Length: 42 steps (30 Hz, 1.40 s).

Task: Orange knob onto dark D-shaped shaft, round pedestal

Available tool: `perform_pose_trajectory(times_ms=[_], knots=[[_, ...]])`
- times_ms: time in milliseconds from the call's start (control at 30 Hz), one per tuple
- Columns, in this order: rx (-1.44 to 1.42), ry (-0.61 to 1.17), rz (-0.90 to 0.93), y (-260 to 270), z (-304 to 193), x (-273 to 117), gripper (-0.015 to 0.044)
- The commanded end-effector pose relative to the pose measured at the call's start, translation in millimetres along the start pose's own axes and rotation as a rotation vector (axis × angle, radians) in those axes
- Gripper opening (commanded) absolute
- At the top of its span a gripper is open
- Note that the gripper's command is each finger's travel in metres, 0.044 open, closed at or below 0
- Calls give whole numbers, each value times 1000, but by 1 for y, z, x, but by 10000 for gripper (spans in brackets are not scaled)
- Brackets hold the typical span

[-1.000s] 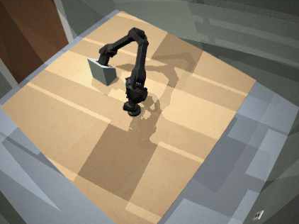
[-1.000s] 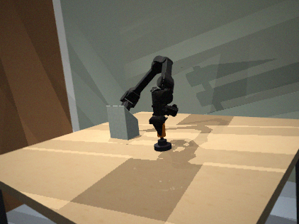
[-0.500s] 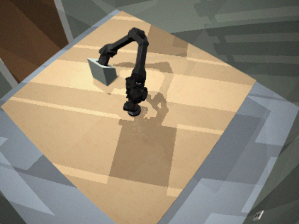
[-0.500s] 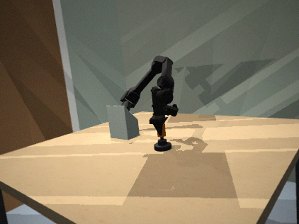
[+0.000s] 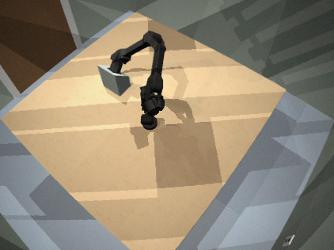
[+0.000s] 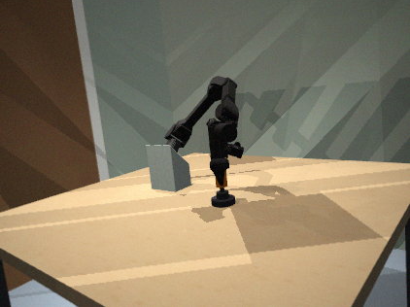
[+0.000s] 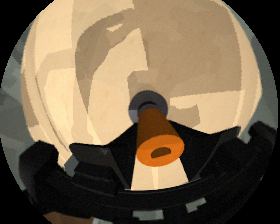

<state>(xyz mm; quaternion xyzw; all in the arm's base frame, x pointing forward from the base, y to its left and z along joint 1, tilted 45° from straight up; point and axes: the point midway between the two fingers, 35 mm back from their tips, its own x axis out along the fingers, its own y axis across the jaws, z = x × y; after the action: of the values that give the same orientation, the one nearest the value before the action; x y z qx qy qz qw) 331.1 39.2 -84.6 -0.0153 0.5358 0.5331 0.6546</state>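
An orange knob (image 6: 224, 180) (image 7: 160, 145) stands gripped between the fingers of a black gripper (image 6: 221, 177) (image 7: 151, 123), above a round dark pedestal (image 5: 149, 125) (image 6: 223, 200) (image 7: 148, 106) on a pale wooden table (image 5: 107, 172) (image 6: 160, 246) (image 7: 65, 95). The shaft is hard to make out, and whether the knob's lower end touches it cannot be told; the knob is not down on the pedestal's base. From above, the arm hides the knob, and in the exterior view a finger covers much of it. The wrist view shows its upper end, with a dark opening, between the left and right fingers, its narrower end toward the pedestal. The jaws are partly open, closed on the knob's sides. Beyond, the black arm (image 5: 157, 59) (image 6: 196, 110) rises from a gray block (image 5: 115, 81) (image 6: 162, 170) at the left, farther back on the table. A brown panel (image 5: 32, 30) (image 6: 44, 90) fills the far left, cut off by the frame.
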Motion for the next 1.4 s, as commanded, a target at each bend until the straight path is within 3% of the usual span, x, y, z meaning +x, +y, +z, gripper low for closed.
perform_pose_trajectory(times_ms=[0,1033,1367], knots=[[-4,-5,-5,0,-1,-1,0],[-4,-5,-5,0,0,-2,0],[-214,-4,-5,-3,-3,-3,0]])
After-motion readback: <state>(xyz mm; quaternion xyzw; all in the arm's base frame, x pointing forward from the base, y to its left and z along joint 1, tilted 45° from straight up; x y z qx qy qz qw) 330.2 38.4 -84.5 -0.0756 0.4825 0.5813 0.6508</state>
